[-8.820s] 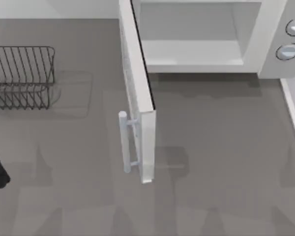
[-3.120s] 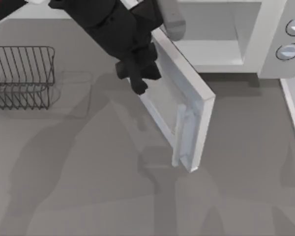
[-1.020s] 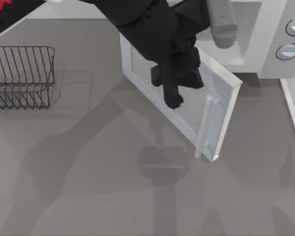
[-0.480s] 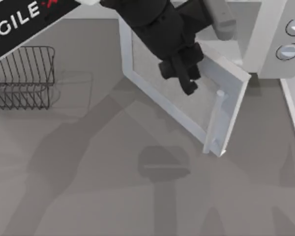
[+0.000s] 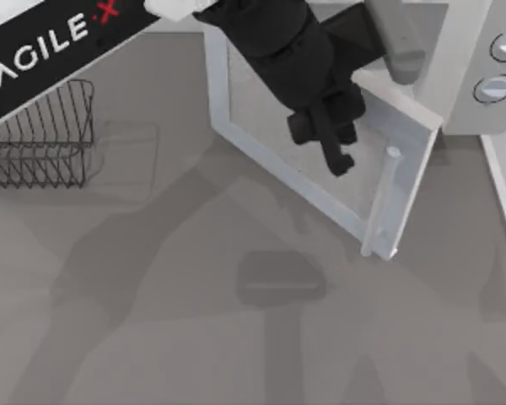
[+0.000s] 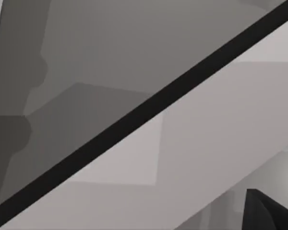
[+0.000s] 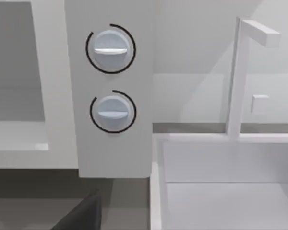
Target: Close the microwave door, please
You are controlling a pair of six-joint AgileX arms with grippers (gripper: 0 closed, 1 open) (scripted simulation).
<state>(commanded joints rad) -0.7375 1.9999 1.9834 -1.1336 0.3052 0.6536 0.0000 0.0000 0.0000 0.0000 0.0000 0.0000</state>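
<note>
At the back of the table, toward the top view's right: the microwave [image 5: 468, 51], a big white box appliance, cavity pale and open to the front. Side panel carries two round grey knobs [image 7: 110, 49], one above the other, each with its bar indicator lying level.

Microwave door [image 5: 270, 139]: large white rectangular panel with translucent grey window, hinged at the cavity's left edge, standing partly open and swung out at a slant over the table. Its free edge lies nearest the knob panel but apart from it. Pale grey bar handle [image 5: 386, 198] runs along that free edge on the outer face.

Left arm [image 5: 59, 38]: black link lettered AGILE, reaching in from the top view's upper left across the door.

Left gripper [image 5: 337, 156]: black, set against the door's outer face over the window, just beside the handle. Whether its fingers are parted or together, I cannot tell. In the left wrist view the door's surface sits close up, crossed by a dark diagonal band, with one black fingertip [image 6: 271, 213] at the corner.

White sink basin with upright tap [image 7: 235, 76]: just beside the microwave, on the knob-panel side.

Wire rack [image 5: 42, 139]: dark metal, at the table's left, well apart from the door.

Grey table [image 5: 152, 321]: bears the arm's shadow.
</note>
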